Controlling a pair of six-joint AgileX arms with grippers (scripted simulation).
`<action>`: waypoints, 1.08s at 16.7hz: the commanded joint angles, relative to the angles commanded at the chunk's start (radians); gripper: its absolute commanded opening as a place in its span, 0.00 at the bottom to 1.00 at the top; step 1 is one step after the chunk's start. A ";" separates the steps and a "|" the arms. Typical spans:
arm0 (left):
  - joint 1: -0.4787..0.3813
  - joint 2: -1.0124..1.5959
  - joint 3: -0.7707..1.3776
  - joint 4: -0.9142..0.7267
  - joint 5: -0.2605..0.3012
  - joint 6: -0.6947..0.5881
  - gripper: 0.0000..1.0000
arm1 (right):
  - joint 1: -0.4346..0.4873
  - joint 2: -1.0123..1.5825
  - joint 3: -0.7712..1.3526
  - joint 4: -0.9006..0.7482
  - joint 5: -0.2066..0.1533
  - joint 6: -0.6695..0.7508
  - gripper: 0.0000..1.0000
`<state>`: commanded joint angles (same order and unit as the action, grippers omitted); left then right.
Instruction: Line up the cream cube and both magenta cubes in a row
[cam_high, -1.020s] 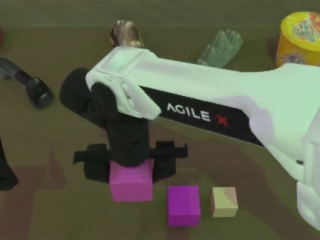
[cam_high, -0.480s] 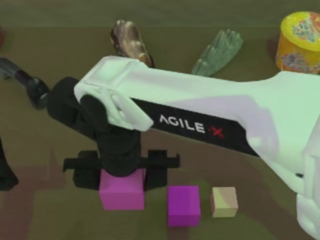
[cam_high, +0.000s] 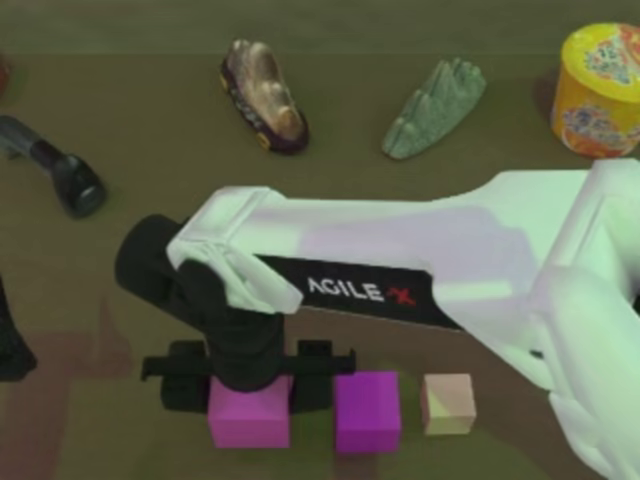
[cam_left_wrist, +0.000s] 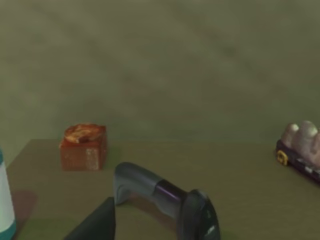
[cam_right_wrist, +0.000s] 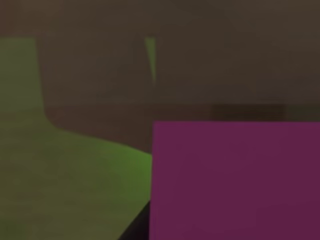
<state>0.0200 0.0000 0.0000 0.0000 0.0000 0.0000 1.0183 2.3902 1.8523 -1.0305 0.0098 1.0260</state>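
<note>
surface: flat olive-brown table (cam_high: 150, 130), matte, with darker patches of shadow near the front edge; behind it a plain dull green backdrop, seen in the left wrist view.

right gripper (cam_high: 248, 385): black, lowered at the front of the table, jaws set either side of the larger magenta cube (cam_high: 249, 417), pinching it.

row at front edge, top view left to right: larger magenta cube, smaller magenta cube (cam_high: 367, 411) just beside it, cream cube (cam_high: 447, 403) a little apart.

left arm (cam_high: 12, 345): parked at the left edge; jaw state cannot be told.

far side: grey handheld scanner (cam_high: 60, 170), toy car, green figurine (cam_high: 432, 108), yellow patterned tub (cam_high: 598, 90); small orange-red box (cam_left_wrist: 83, 147).
</note>
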 joint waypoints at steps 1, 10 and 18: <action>0.000 0.000 0.000 0.000 0.000 0.000 1.00 | 0.000 0.000 0.000 0.000 0.000 0.000 0.00; 0.000 0.000 0.000 0.000 0.000 0.000 1.00 | 0.000 0.000 0.000 0.000 0.000 0.000 0.53; 0.000 0.000 0.000 0.000 0.000 0.000 1.00 | 0.000 0.000 0.000 0.000 0.000 0.000 1.00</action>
<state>0.0200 0.0000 0.0000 0.0000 0.0000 0.0000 1.0183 2.3903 1.8522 -1.0304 0.0098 1.0260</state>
